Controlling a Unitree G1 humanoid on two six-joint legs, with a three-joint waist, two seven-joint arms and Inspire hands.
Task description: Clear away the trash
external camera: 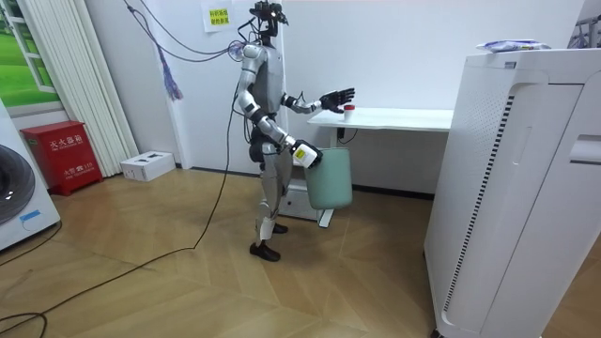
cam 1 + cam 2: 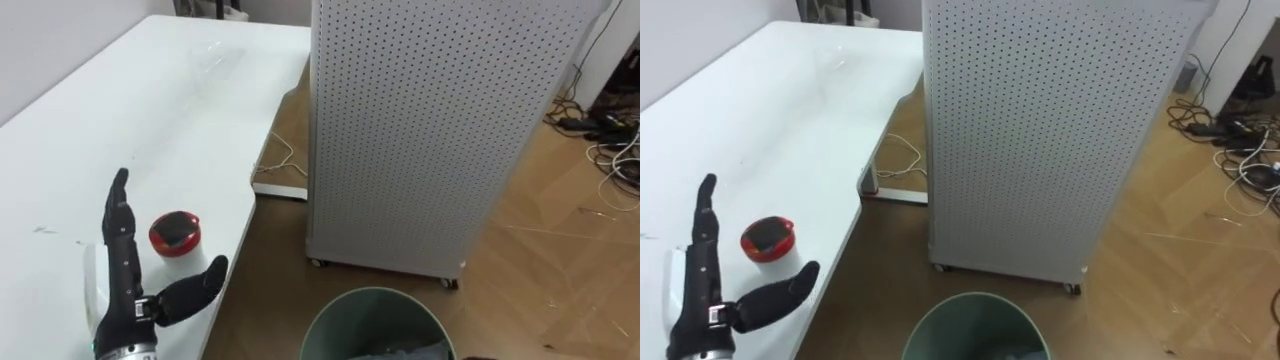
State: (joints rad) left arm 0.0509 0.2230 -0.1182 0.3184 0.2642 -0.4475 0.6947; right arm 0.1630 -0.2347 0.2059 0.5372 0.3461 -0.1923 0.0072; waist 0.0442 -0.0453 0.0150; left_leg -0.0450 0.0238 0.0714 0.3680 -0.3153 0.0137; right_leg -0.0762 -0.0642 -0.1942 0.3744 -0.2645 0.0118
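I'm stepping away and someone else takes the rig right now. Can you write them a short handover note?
Left hand: open, fingers straight, over the white table, just beside the small red container, not gripping it.
Right hand: at the green bin, which hangs at the robot's side; the hand is closed on it.
Done: the robot stands at the table's edge with the bin beside it; something lies in the bin.
Left: close on the red container, lift it, drop it in the bin.
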